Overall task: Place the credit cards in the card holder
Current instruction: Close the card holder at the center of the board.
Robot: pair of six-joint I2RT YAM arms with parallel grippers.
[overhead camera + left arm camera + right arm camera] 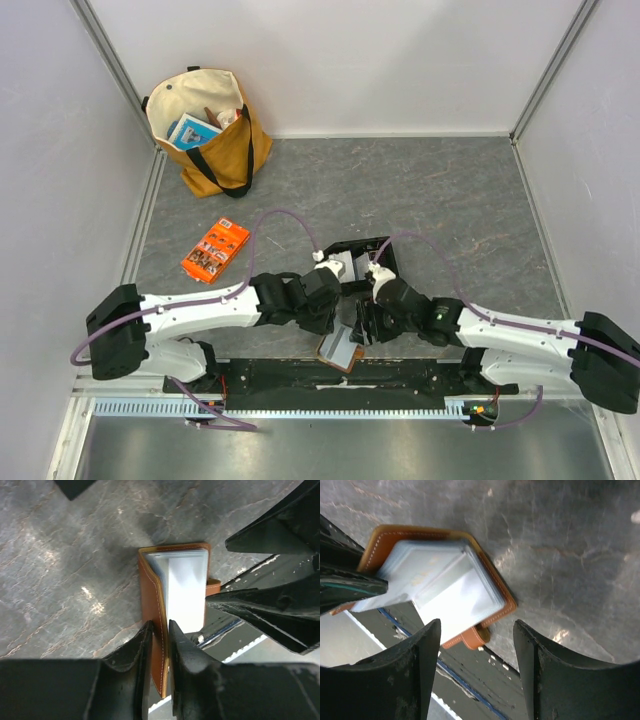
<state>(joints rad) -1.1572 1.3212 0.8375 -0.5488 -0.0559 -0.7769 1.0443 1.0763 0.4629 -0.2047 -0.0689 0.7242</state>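
Left gripper (160, 625) first: its jaws stand a sliver apart with the brown cover of the card holder (150, 590) running between them, and I cannot tell from my screens whether they pinch the leather or merely flank it. Right gripper (477, 625) hangs just above, jaws wide apart, nothing held. The holder lies open at the near edge of the table (450, 200), between both arms and partly over the black rail (420, 372). I judge this to be the opening step: the holder's own clear plastic sleeves lie on the paler inside, and the white pages stay within the cover. Next I'd want the left steadying the cover while the right opens it wider, then the credit cards put in. The leather is tan with pale stitching, its clasp tab (472, 639) poking out at one side
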